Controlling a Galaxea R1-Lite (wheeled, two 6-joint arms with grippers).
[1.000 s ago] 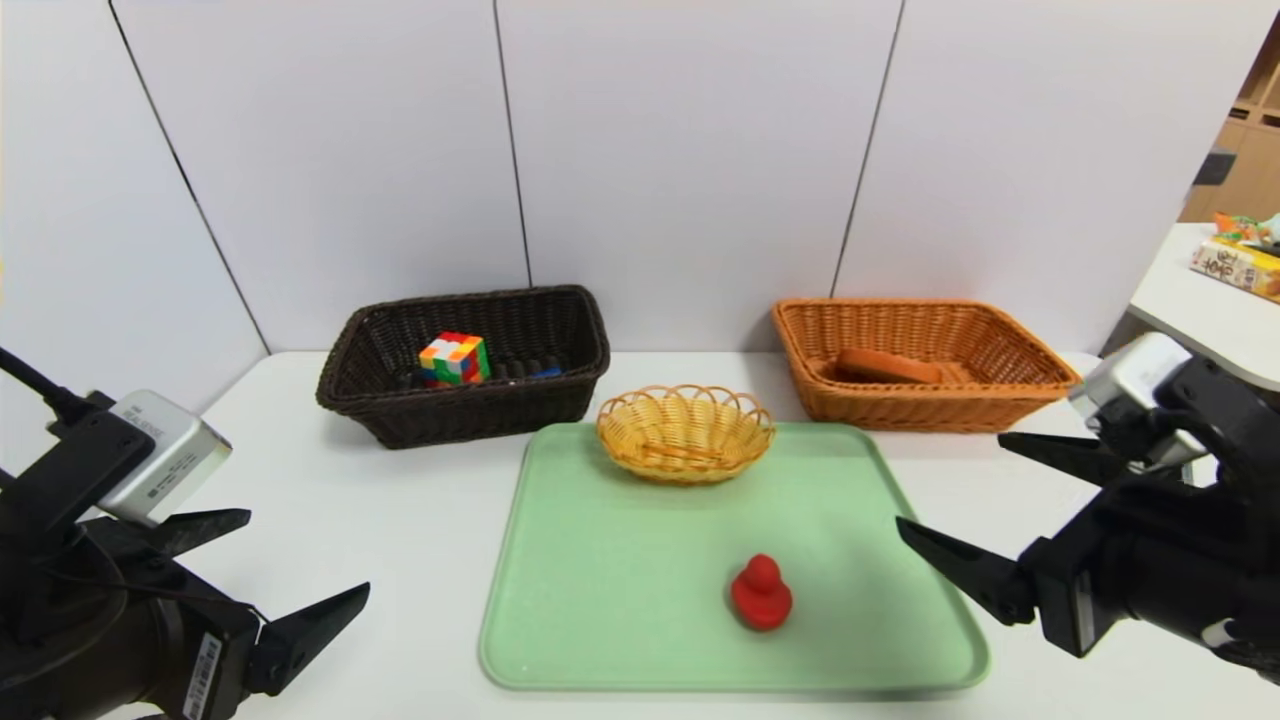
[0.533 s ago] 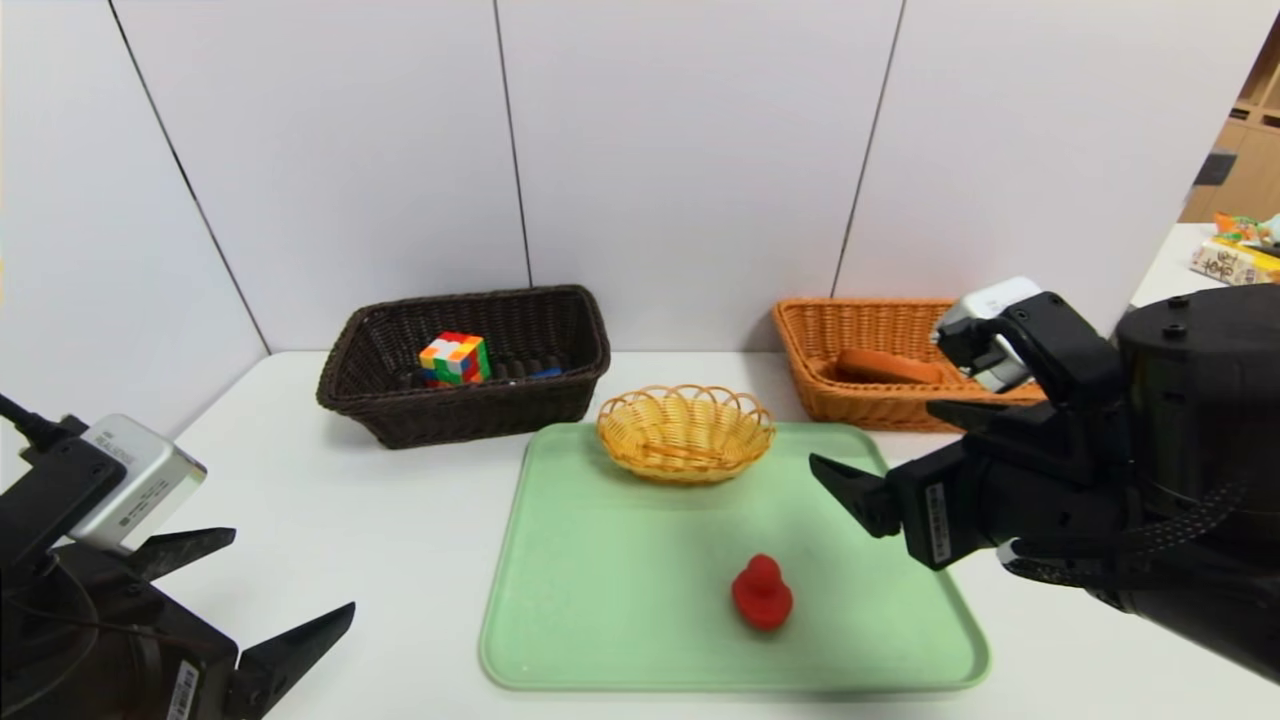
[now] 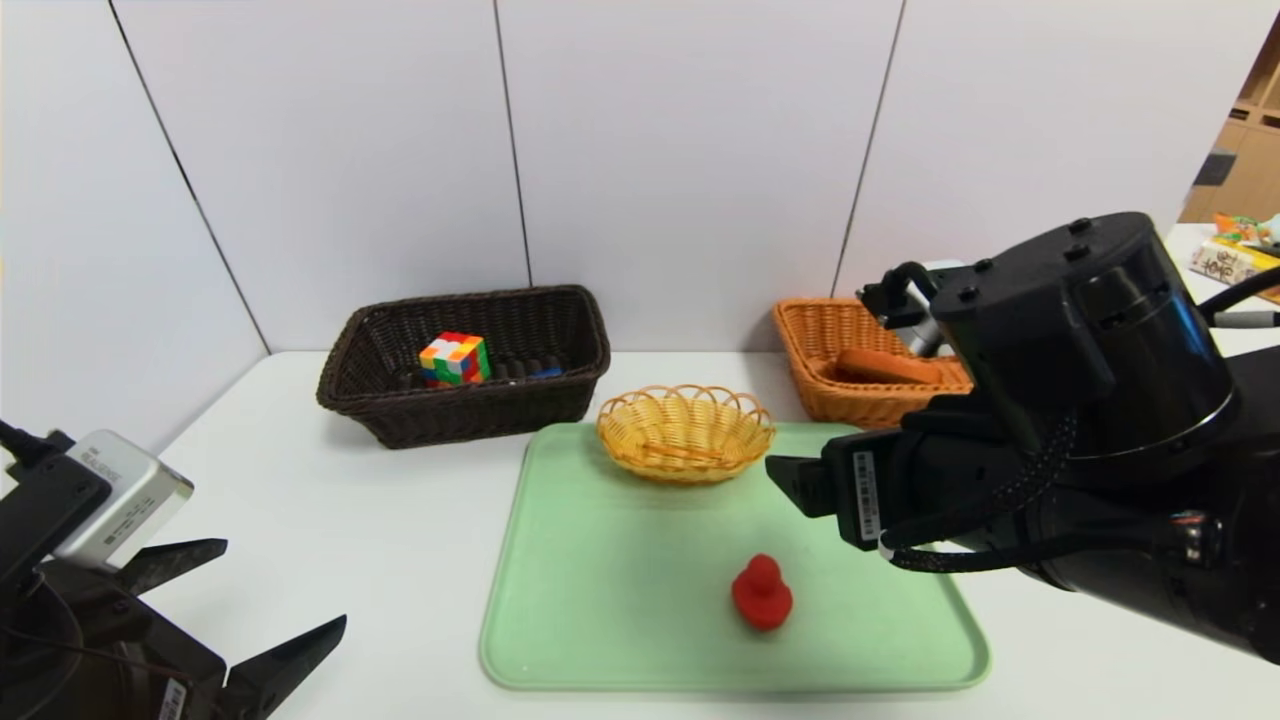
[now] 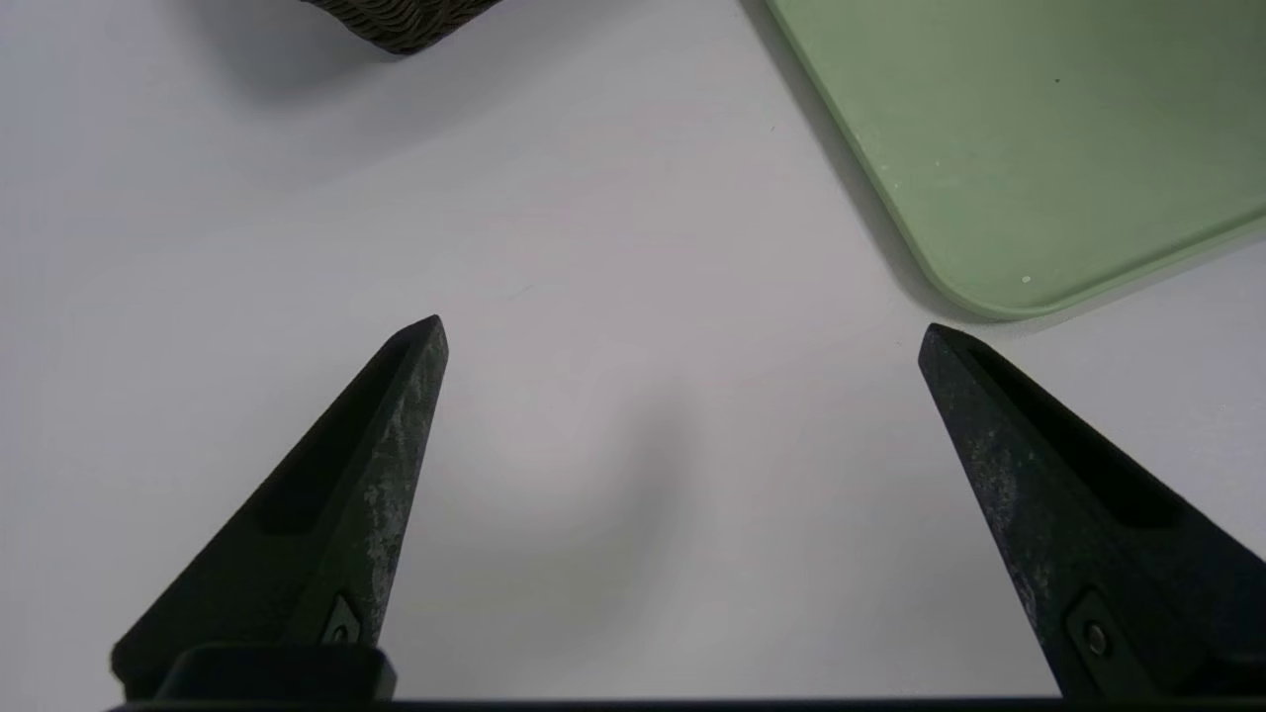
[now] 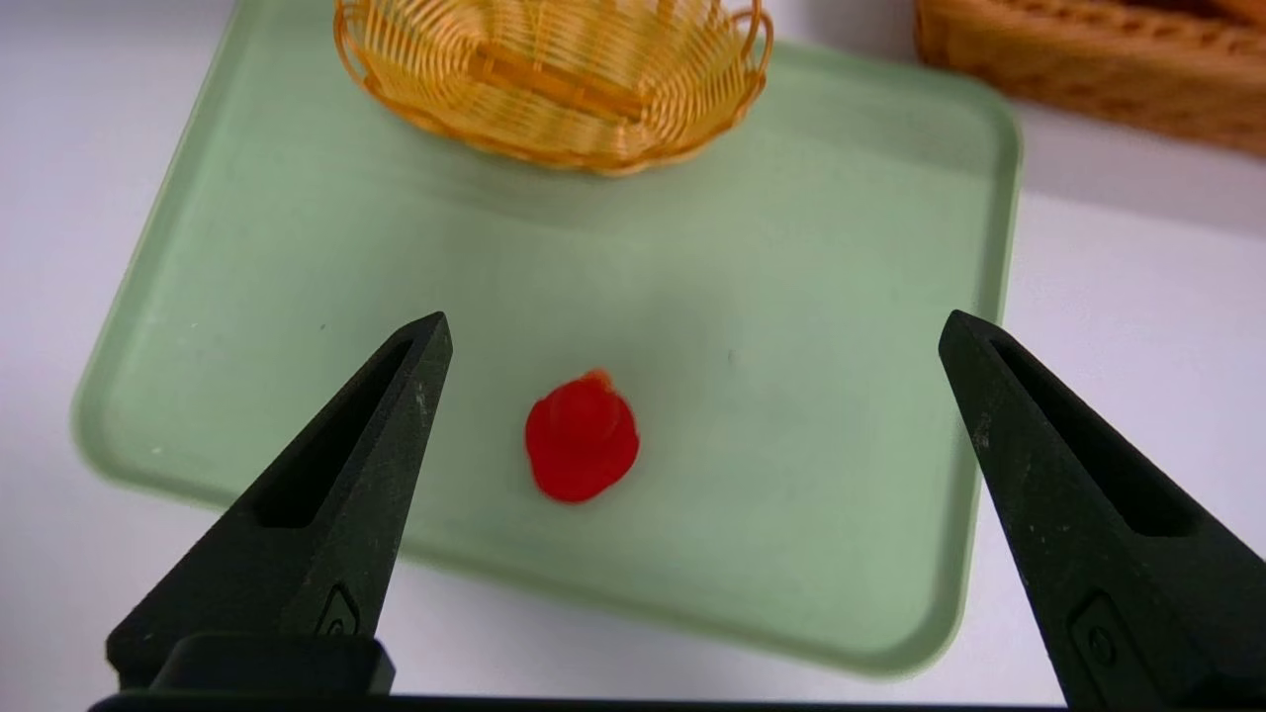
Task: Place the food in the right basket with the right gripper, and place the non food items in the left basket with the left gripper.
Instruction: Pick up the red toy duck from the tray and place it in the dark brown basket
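Bread (image 3: 885,366) — partly sunk in the orange basket (image 3: 850,400) — marker obscured.

The place looked like a lab or a robot test station, though which of the two could not be told. Two black robot arms, the left gripper (image 4: 682,321) near the worktop's left edge and the right gripper (image 5: 697,314) over the tray's right side, reached in over a white worktop (image 3: 400,540). Plain pale panels (image 3: 690,150), parted by thin dark seams, stood along its back edge and its left side. A green tray (image 3: 620,620) lay on it, with a dark basket (image 3: 480,405) and an orange basket (image 3: 850,405) by the back edge. Beyond the right corner were packets (image 3: 1235,262) on another white surface and wooden shelving (image 3: 1245,160).
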